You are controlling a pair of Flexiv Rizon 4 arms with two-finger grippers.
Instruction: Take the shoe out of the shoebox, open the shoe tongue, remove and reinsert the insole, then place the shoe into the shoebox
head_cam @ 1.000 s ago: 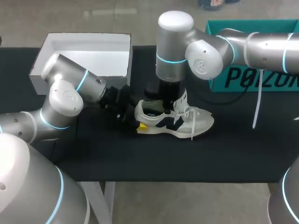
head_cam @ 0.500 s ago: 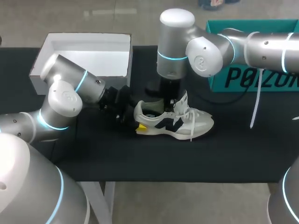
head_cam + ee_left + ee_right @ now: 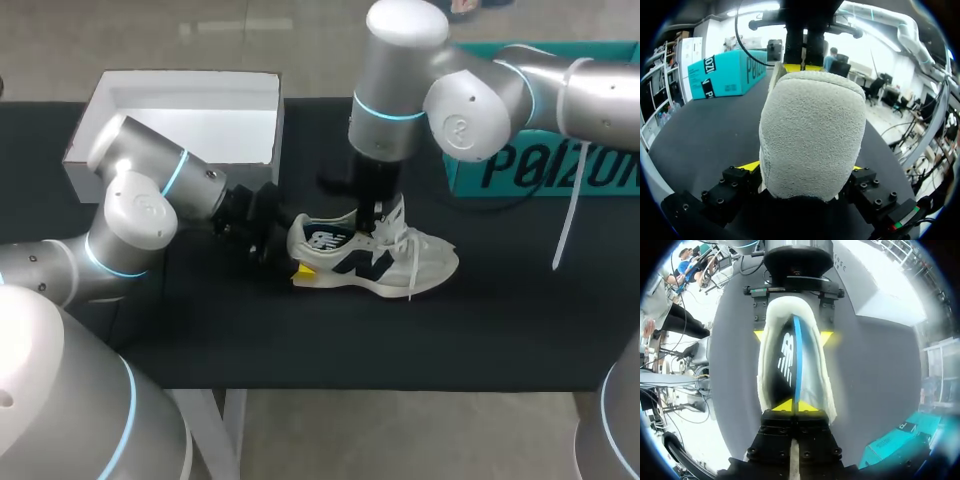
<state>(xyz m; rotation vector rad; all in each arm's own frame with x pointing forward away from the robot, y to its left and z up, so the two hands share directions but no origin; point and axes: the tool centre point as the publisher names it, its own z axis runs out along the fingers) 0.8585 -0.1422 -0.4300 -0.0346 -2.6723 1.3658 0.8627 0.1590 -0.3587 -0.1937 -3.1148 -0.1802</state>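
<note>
Left pincer point(image 3: 802, 167) clamps the shoe point(image 3: 810, 120) heel between its 2 tips. The head and right wrist views show the insole point(image 3: 785, 360), with the right pincer point(image 3: 795, 405) pinching it.

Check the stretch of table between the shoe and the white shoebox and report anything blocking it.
No loose thing lies there. Only the left gripper, shut on the heel of the shoe, and its arm lie between it and the shoebox. The right gripper seems to pinch the insole from above.
</note>
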